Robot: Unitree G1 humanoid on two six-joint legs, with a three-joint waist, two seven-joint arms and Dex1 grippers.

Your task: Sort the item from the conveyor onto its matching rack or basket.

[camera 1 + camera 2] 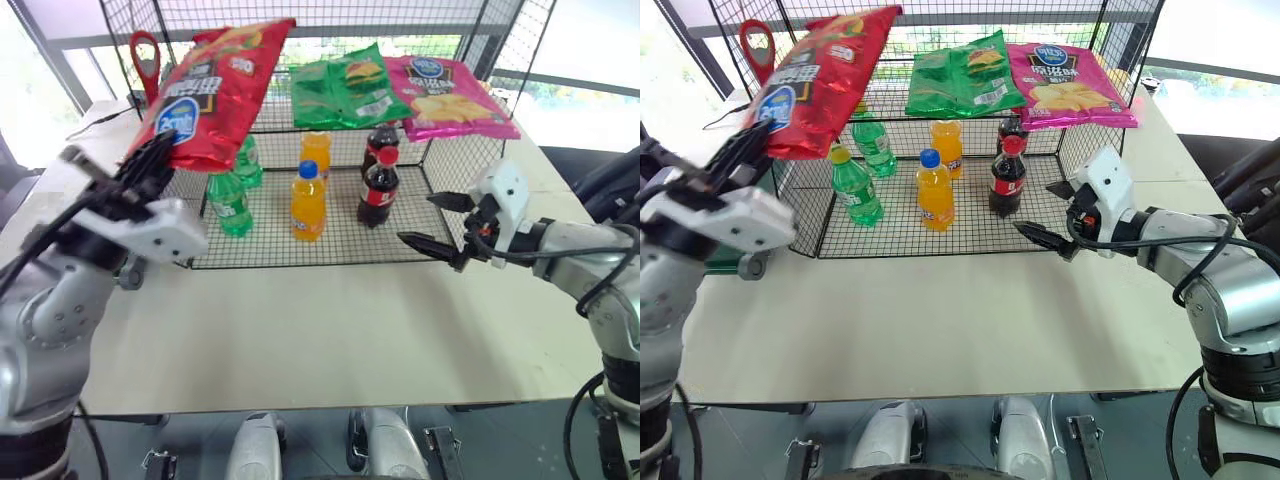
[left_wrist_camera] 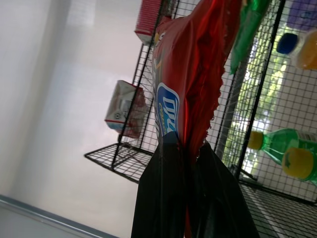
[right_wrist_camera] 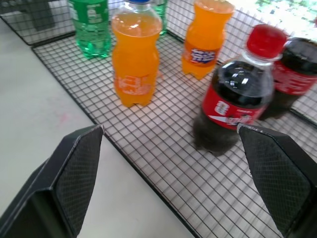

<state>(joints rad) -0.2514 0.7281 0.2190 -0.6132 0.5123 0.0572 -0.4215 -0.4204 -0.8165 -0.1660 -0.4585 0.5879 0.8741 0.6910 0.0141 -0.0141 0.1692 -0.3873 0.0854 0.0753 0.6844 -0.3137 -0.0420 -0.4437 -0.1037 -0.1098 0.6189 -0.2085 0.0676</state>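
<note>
Crinkly red chip bag (image 1: pixel 213 92), blue oval logo

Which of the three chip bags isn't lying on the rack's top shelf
The red chip bag: the left gripper holds it up, while the green bag and pink bag lie flat.

Head pair looked forward and down from above the table (image 1: pixel 330 330), the two eyes slightly offset sideways; both took in the black wire rack (image 1: pixel 330 245) at mid distance, with an arm at either side.

Left wrist camera sat close behind its own fingers (image 2: pixel 163 198), aimed upward along the red chip bag (image 2: pixel 190 74) toward the rack's mesh.

Right wrist camera looked down, near the rack's lower shelf, at the cola bottle (image 3: pixel 235 99) and orange bottle (image 3: pixel 134 54) that the head pair also showed.
</note>
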